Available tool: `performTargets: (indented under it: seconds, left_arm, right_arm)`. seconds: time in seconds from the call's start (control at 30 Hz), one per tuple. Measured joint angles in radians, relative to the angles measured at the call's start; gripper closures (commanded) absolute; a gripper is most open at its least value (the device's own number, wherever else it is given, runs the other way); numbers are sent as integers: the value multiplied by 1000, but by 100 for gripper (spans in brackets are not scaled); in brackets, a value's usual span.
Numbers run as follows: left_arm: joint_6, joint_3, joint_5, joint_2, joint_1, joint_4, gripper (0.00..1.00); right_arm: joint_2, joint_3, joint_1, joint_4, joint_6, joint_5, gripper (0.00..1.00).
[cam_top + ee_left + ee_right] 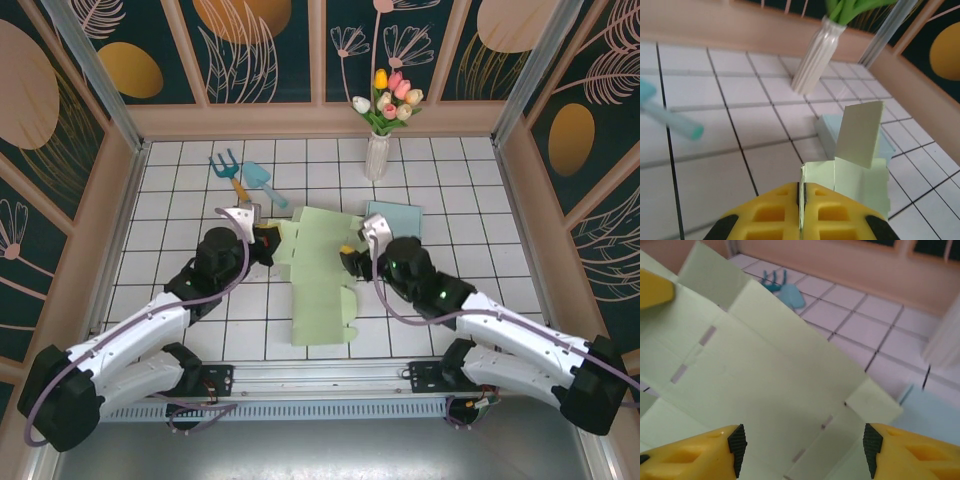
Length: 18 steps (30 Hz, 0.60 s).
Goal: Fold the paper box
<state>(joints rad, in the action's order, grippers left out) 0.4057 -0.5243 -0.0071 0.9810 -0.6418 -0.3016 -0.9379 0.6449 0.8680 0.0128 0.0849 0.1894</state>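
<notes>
The paper box [320, 285] is a pale green die-cut sheet mid-table, its far part held up off the table, its far flaps partly raised. My left gripper [268, 240] is at the sheet's left far corner, and its yellow fingers [801, 202] are shut on the paper's edge [815, 177]. One flap [860, 132] stands upright beyond them. My right gripper [350, 258] hovers over the sheet's right half, open. In the right wrist view its pads [737, 442] stand wide apart over the creased green sheet [765, 380], with nothing between them.
A white vase of tulips [377, 150] stands at the back centre. A blue toy fork and shovel [245, 180] lie back left. A light blue flat box [395, 215] sits just beyond the sheet's right corner. Walls close in the tiled table on three sides.
</notes>
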Motion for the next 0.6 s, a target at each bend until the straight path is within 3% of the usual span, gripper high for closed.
performTargets:
  seconds: [0.13,0.27,0.4,0.6]
  left_arm:
    - [-198,150,61,-71,0,-224,100]
    - [-370,274,101,-102,0,-347,100]
    - [-446,340,105,-129,0,-444,100]
    - [-488,360,105,-195,0,-531,100]
  right_arm:
    - [-80,147,-98,-55,268,-174,34]
    - [-202,286,-155,-178,502,-290,34]
    - [-285,389,-170,-343,681,-362,35]
    - [-294,416,-197,-504,820,-409,36]
